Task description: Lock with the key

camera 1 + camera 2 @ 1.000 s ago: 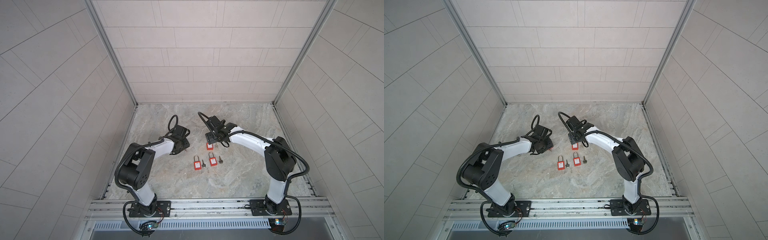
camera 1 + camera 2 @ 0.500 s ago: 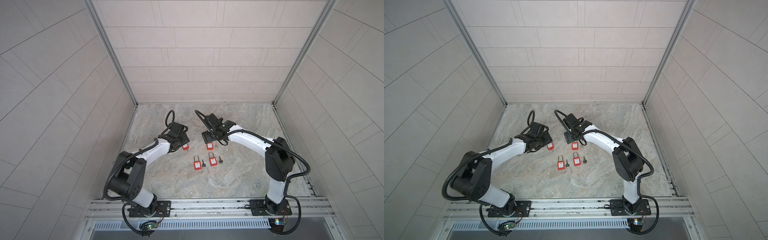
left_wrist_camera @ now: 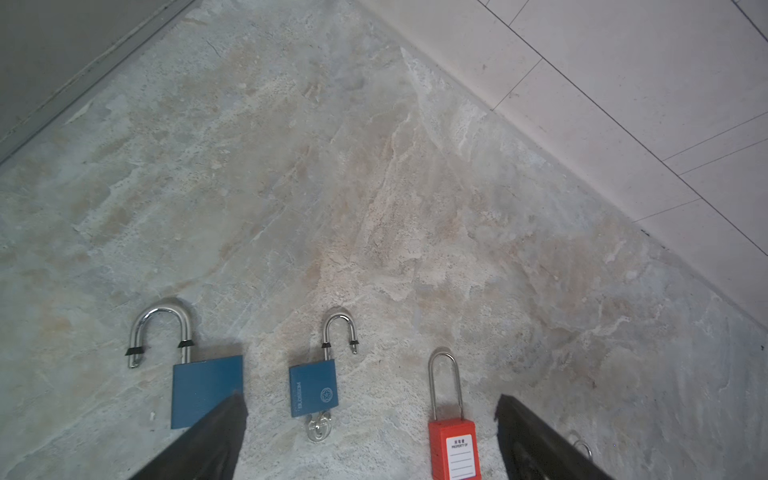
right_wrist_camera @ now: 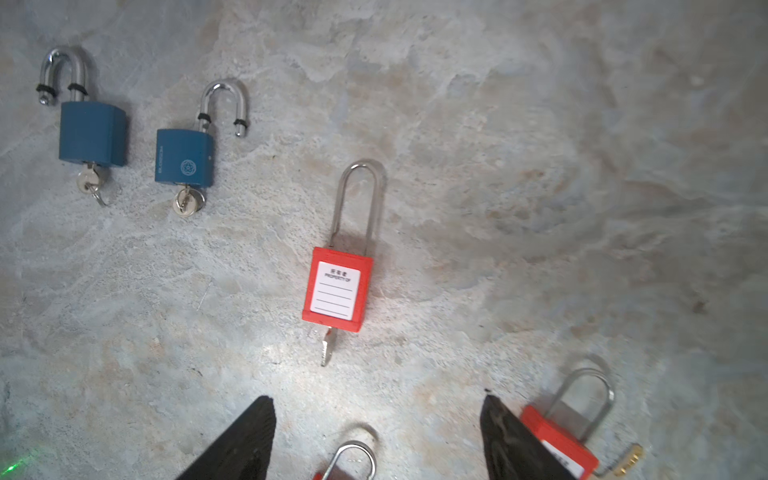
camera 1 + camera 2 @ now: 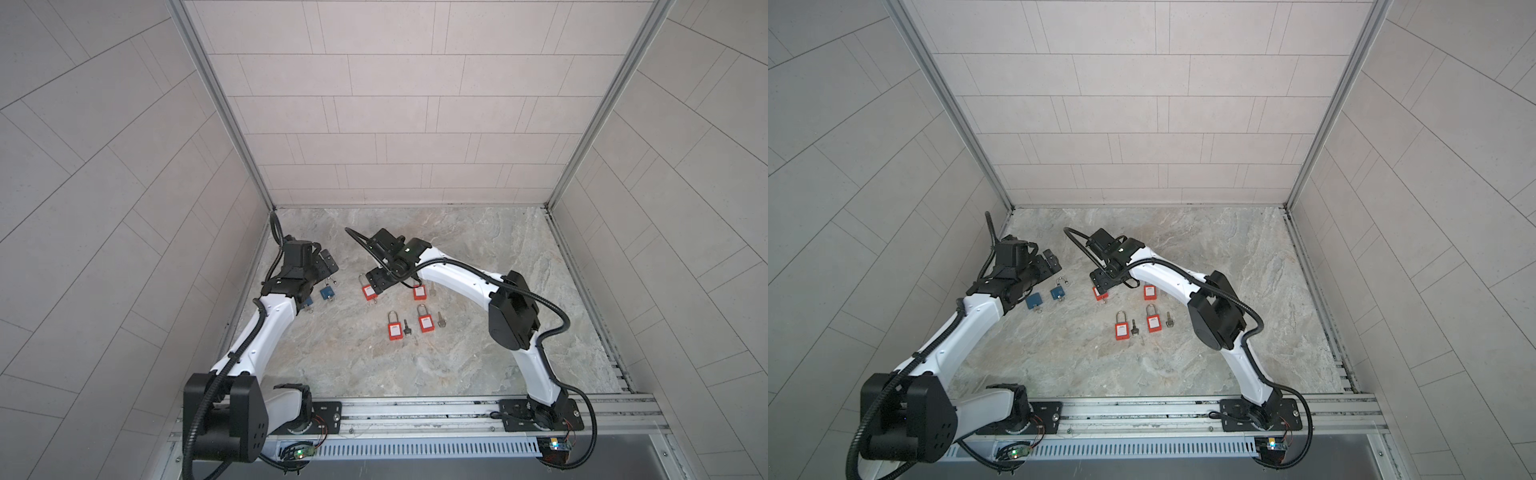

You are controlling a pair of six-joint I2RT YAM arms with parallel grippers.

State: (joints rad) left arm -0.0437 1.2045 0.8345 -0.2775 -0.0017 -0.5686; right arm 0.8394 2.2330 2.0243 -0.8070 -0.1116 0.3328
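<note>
The red padlock (image 4: pixel 337 286), lying left of the middle of the table (image 5: pixel 478 257), is carrying a white label (image 4: pixel 335 297) reading "PROPERTY OF" under three Chinese characters, with blank ruled lines below. The smaller blue padlock (image 3: pixel 313 388), toward the table's left edge, is showing "BLOSSOM" printed sideways beside a round emblem (image 3: pixel 326 395). Labels on the other red padlocks (image 5: pixel 395 330) are showing too small to read.

Left claw (image 5: pixel 1047 264), jaws spread wide, hangs over the marble desk (image 5: pixel 1183 365) beside two blue padlocks (image 5: pixel 1057 293) (four red padlocks (image 5: pixel 1121 331) lie near the right claw (image 5: pixel 1102 282)).
</note>
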